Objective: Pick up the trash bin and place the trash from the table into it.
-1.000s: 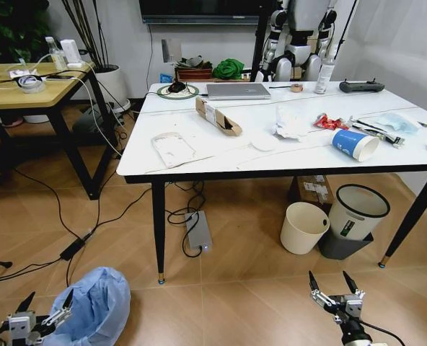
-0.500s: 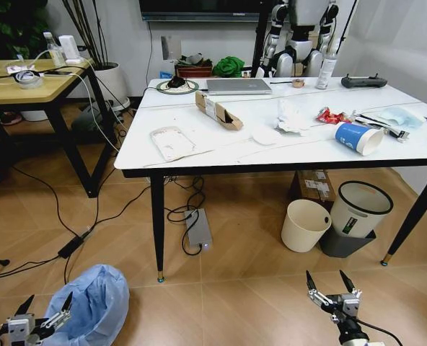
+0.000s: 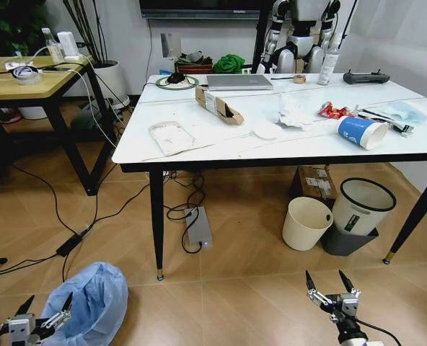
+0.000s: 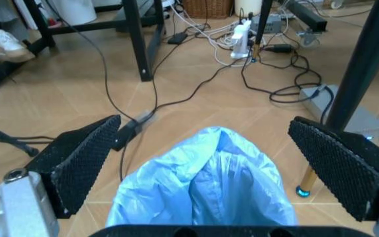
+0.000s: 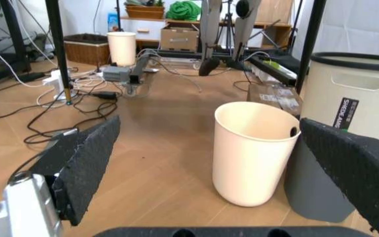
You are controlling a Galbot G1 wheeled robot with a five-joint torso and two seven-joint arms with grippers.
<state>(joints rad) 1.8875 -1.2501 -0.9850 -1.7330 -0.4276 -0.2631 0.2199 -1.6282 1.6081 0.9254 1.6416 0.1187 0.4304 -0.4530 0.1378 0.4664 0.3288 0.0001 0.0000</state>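
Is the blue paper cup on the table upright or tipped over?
Tipped over: the blue paper cup lies on its side on the table, open mouth facing the right edge.

A robotics lab: a humanoid robot behind the table, cables trailing across the wood floor.

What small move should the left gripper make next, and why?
Probably ease the left gripper forward and down so its open fingers straddle the bin rim. The bin stands on the floor just ahead of it, ungrasped, and the trash still lies on the table.
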